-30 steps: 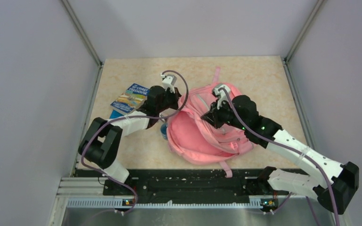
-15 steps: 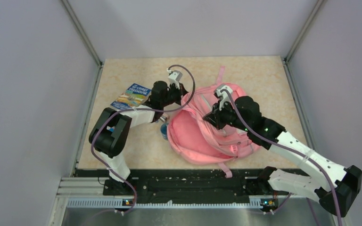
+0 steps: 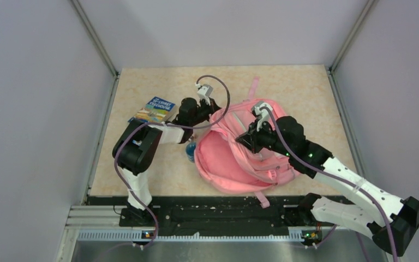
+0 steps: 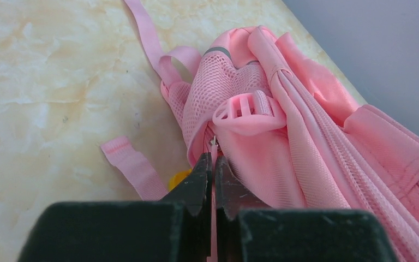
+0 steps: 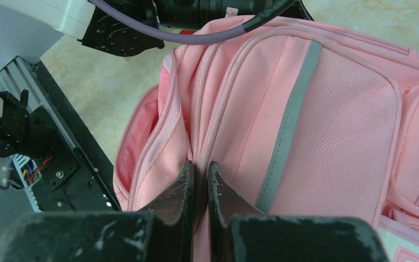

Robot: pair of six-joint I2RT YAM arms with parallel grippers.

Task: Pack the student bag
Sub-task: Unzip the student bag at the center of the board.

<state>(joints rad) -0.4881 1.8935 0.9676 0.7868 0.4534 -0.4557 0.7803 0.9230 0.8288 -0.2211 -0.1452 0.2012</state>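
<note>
The student bag (image 3: 240,158) is lying flat around the middle of the surface (image 3: 305,93), a bit toward the near edge, with its main pocket gaping open. The left jaws are pinched shut on a thin zip pull (image 4: 213,146) at the bag's far-left end. The right jaws are squeezed tight on a fold of its fabric next to the open zip. A book (image 3: 154,109) sits near the left edge, and a small blue thing (image 3: 190,151) is right against the bag.

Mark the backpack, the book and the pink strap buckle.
backpack (image 3: 232,166): top view, on the broad pink panel nearest the arm bases.
book (image 3: 155,109): top view, on the middle of its cover.
buckle (image 4: 249,112): left wrist view, on its slotted bars.
</note>
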